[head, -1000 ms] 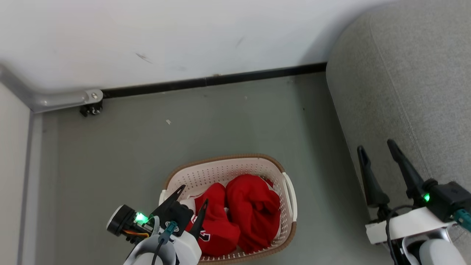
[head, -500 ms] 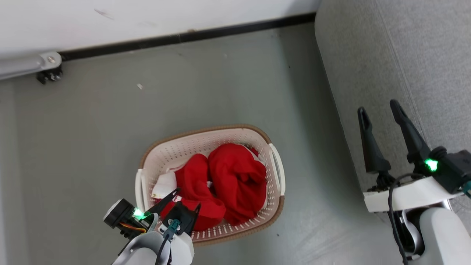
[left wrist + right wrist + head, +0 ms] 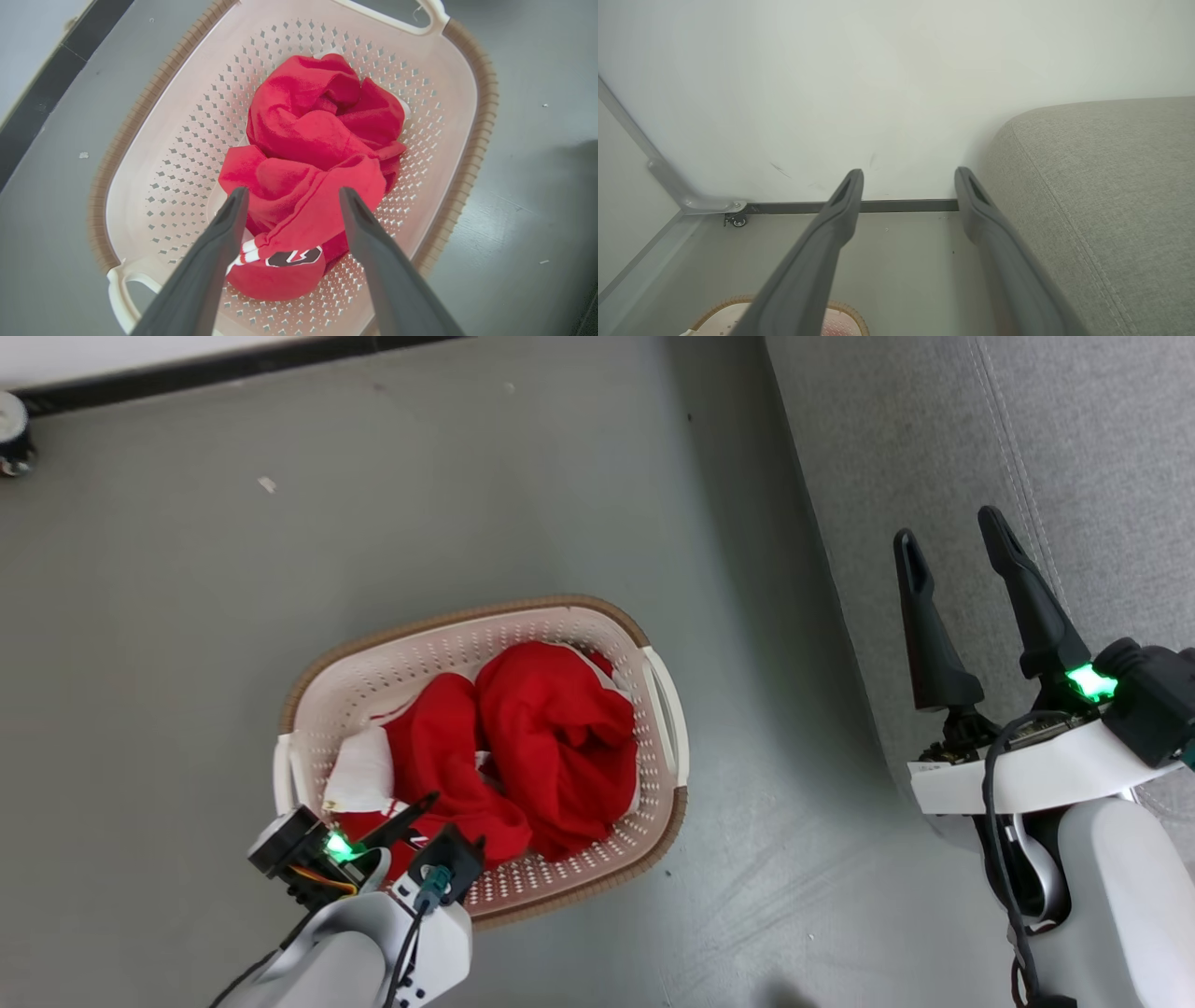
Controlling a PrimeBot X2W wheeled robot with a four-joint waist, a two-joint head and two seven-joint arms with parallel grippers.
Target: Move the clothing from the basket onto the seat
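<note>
The left gripper (image 3: 456, 817) hangs over the near end of the basket (image 3: 448, 621), its two dark fingers spread wide. In the left wrist view the left gripper (image 3: 293, 191) points down at the clothing (image 3: 317, 135), one finger on each side of the nearest red fold. Whether the tips touch the cloth cannot be told. The clothing (image 3: 551, 737) lies bunched in the middle of the basket (image 3: 187, 84): red folds, a strip of red-and-white striped trim (image 3: 250, 254) and a dark patch (image 3: 294, 256) at the near end. The basket stands on the grey floor (image 3: 467, 476), well apart from the seat (image 3: 934, 429).

The right gripper (image 3: 948, 523) is held up at the right, over the edge of the seat, its fingers also wide apart with nothing between them. In the right wrist view the right gripper (image 3: 909, 171) looks along the floor, with the seat (image 3: 1111, 186) to its right and the basket's rim (image 3: 719, 305) at the bottom edge. Farther off, a black baseboard (image 3: 901, 205) runs along the foot of a white wall (image 3: 878, 70), and a small caster wheel (image 3: 738, 220) sits by it.
</note>
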